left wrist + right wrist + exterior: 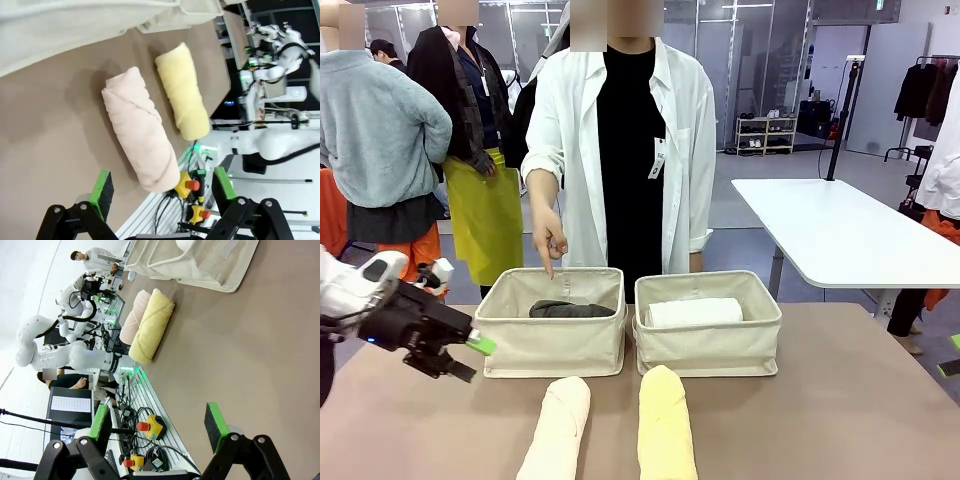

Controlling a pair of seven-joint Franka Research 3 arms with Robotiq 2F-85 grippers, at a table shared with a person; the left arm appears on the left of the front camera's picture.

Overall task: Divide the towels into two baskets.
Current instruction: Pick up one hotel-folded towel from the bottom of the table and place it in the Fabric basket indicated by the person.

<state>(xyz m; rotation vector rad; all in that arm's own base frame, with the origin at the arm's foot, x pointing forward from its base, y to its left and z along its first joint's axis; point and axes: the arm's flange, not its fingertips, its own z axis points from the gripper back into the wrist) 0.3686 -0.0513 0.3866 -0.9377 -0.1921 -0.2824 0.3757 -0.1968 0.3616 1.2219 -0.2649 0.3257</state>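
Two cream canvas baskets stand side by side mid-table. The left basket [552, 340] holds a dark grey towel [570, 309]. The right basket [708, 345] holds a white towel [694, 312]. In front of them a cream-peach towel [558, 428] [140, 130] and a pale yellow towel [666, 428] [182, 92] [150, 325] lie on the table. My left gripper [468, 356] [162, 187] is open and empty, left of the left basket and apart from the cream-peach towel. My right gripper [160, 425] is open and empty above bare table, far from the towels.
A person in a white shirt stands behind the baskets, one hand [550, 240] pointing down over the left basket's far rim. The brown table [840, 400] is bare at the right. Other people stand behind, and a white table [840, 235] is at the back right.
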